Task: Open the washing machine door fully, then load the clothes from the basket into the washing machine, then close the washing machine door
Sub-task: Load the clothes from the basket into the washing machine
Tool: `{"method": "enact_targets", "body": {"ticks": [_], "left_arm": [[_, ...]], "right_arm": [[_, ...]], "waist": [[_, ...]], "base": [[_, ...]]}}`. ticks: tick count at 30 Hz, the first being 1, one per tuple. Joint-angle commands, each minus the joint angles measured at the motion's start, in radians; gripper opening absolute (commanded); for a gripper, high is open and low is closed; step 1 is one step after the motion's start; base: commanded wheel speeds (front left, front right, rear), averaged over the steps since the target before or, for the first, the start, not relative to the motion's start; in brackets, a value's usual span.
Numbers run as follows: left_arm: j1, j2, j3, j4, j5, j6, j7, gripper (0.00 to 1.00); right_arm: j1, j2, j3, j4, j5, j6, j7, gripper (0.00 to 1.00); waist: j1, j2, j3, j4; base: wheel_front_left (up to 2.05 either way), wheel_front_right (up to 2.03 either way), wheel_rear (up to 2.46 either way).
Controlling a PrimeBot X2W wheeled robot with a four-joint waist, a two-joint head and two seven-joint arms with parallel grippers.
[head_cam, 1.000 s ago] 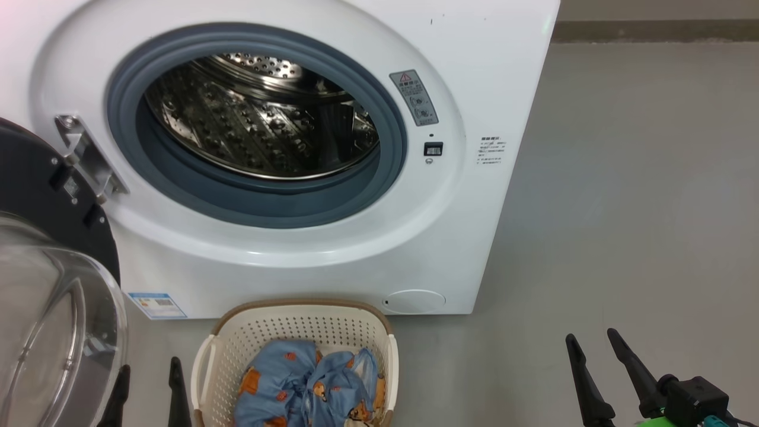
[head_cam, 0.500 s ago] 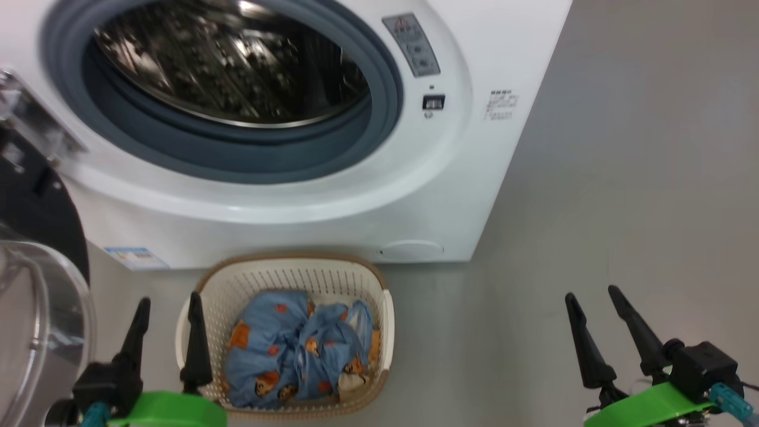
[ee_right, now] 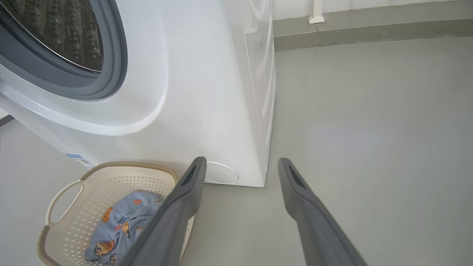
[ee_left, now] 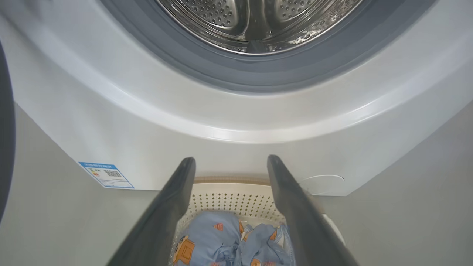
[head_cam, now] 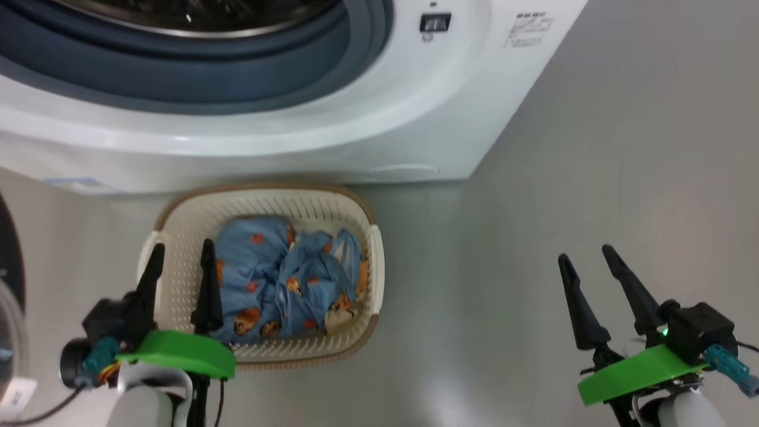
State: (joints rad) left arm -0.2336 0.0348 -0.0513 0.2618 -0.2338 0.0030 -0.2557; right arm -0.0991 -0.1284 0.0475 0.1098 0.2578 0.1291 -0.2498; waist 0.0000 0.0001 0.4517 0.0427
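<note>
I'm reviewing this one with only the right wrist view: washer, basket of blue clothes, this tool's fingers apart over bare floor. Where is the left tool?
Observer: In the head view the left tool hangs open over the left end of the basket, with nothing between its fingers.
Operator: Is the door out of the way?
Observer: Yes. The washing machine door shows at the head view's left edge, swung out to the robot's left, off the front of the washing machine.
Operator: Is there anything besides blue cloth in the basket?
Observer: A cream piece shows at the near right edge of the blue clothes.
</note>
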Motion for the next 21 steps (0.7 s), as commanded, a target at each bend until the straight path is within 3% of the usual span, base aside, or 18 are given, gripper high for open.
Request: {"method": "enact_targets", "body": {"ticks": [1,10,21], "left_arm": [[-0.039,0.016,0.031,0.020,-0.009,-0.008,-0.006,1.00],[-0.195,0.037,0.041,0.198,0.001,-0.052,-0.006,1.00],[-0.394,0.089,0.023,0.510,0.032,-0.091,-0.006,1.00]], "right_arm": [[-0.019,-0.009,0.026,-0.023,0.009,0.002,-0.012,1.00],[-0.066,-0.010,0.028,-0.047,0.005,0.002,-0.012,1.00],[-0.113,-0.007,0.032,-0.073,-0.003,0.002,-0.012,1.00]], "waist": [[0.0000,-0.0001,0.123,-0.019],[0.0000,-0.0001,0.258,-0.042],[0.0000,-0.0001,0.395,-0.064]], "base": [[0.00,0.00,0.00],[0.00,0.00,0.00],[0.00,0.00,0.00]]}}
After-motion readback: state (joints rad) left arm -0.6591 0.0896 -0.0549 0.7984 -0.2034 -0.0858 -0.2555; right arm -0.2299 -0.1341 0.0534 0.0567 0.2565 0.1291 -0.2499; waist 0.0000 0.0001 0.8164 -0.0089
